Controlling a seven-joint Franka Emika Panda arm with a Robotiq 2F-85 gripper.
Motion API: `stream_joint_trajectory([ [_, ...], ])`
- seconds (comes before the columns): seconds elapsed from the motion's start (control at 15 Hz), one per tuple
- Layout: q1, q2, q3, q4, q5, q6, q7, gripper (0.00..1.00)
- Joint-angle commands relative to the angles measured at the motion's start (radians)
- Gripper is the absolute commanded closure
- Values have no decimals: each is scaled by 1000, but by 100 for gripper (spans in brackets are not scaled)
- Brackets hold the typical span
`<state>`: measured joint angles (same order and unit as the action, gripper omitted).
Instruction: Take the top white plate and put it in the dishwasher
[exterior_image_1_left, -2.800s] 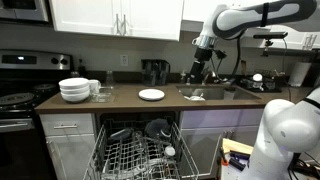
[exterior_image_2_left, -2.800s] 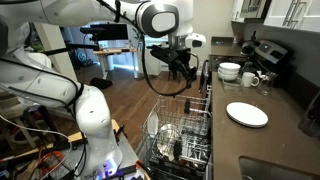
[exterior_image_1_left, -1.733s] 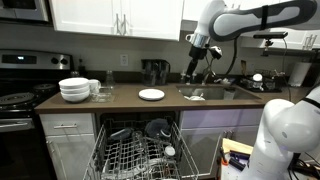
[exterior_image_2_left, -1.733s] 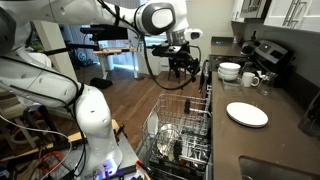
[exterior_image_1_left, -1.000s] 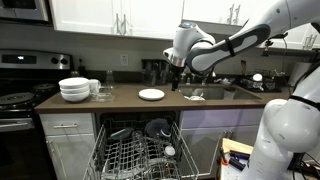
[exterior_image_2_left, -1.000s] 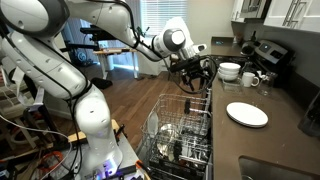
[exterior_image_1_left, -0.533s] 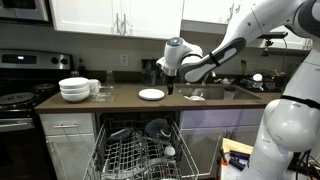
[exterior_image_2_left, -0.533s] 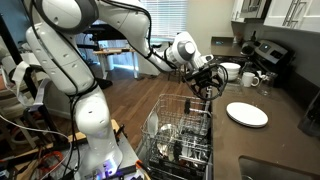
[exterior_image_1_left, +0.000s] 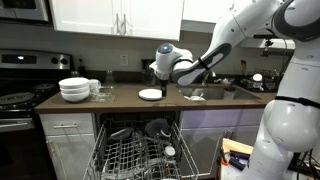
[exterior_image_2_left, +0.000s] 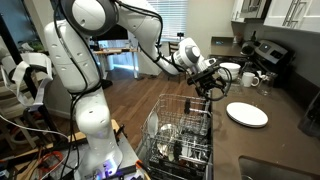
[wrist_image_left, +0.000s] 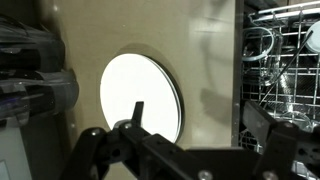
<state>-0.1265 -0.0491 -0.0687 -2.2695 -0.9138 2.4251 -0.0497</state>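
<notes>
Claw (exterior_image_1_left: 159, 80) spread wide, beside top white plate (exterior_image_1_left: 150, 94) on table (exterior_image_1_left: 120, 101), dishwasher (exterior_image_1_left: 135, 153) open below plate, rack out

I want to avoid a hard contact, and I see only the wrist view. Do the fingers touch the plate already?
Observer: No. In an exterior view the fingers hang beside the plate, apart from it.
Operator: Is something near the plate on the counter?
Observer: Stacked bowls stand further along, well apart from the plate.
Operator: Is the dishwasher open?
Observer: Yes. Its rack is pulled out, with dark dishes in it.
</notes>
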Motion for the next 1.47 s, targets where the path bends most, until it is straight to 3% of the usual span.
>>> stream_joint_trajectory([
  [0.0, 8, 9, -10, 11, -43, 17, 27, 0],
  [0.4, 7, 43, -12, 43, -195, 78, 103, 0],
  [0.8, 4, 129, -24, 83, -250, 129, 166, 0],
  [1.2, 12, 229, -39, 151, -429, 118, 309, 0],
  [1.4, 12, 266, -36, 178, -462, 115, 343, 0],
])
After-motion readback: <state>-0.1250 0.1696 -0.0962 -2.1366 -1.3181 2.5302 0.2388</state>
